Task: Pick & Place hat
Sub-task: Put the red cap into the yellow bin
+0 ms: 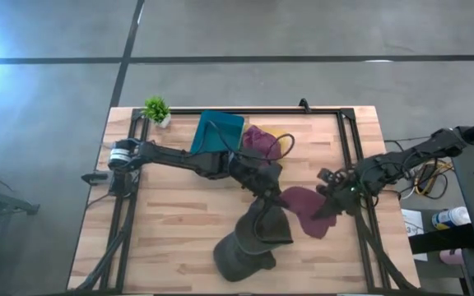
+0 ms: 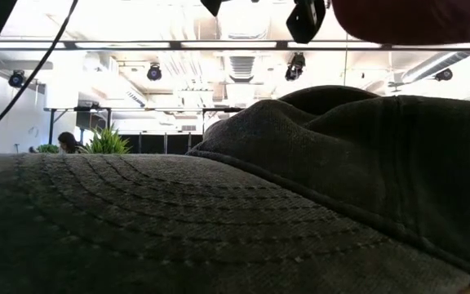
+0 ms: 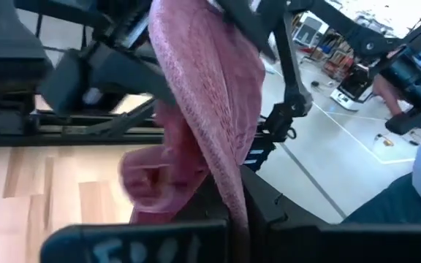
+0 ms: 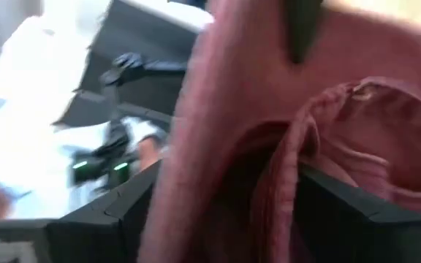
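The left arm alone is holding the maroon hat [image 1: 304, 207], held up at about four o'clock over the desk [image 1: 171, 230], so the lift step is underway; next comes carrying it to its spot. The left gripper [image 1: 275, 196] is pinching its fabric and the right gripper is partly open. A dark cap [image 1: 249, 242] is lying at six o'clock.

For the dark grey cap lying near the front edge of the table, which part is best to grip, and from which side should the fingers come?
Probably the brim. The dark grey cap lies flat with its stiff, stitched brim stretching low over the table, thin enough to pinch. Come from above at the brim's front edge, the side away from the crown, which is soft and domed. The maroon knit hat is held in the air above the table.
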Available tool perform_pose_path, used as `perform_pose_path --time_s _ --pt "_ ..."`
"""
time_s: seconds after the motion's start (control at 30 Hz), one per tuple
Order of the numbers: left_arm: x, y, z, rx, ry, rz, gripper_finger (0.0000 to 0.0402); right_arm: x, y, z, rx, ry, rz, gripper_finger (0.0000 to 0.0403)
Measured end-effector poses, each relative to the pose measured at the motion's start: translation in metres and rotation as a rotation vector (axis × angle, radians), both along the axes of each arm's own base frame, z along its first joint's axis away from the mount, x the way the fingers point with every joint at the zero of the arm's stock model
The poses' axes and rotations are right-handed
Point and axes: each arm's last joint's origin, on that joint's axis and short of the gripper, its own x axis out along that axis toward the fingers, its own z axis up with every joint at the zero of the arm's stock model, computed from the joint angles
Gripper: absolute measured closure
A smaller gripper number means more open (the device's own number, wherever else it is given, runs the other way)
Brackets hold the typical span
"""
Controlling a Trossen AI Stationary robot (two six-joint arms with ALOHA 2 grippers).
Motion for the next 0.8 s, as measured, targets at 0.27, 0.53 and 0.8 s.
perform_pose_path --time_s 0.27,0.53,0.8 --pt "-0.001 -0.006 -0.005 -0.014 0.000 -0.021 0.0394 0.009 0.007 0.008 0.168 -0.016 0.097 0.0147" --pt "-0.003 -0.009 -0.011 -0.098 -0.101 -0.016 0.0393 0.010 0.009 0.011 0.253 0.011 0.132 0.0147" --pt "-0.005 -0.012 -0.013 -0.150 -0.149 -0.021 0.0393 0.024 0.016 0.017 0.352 -0.052 0.192 0.0147"
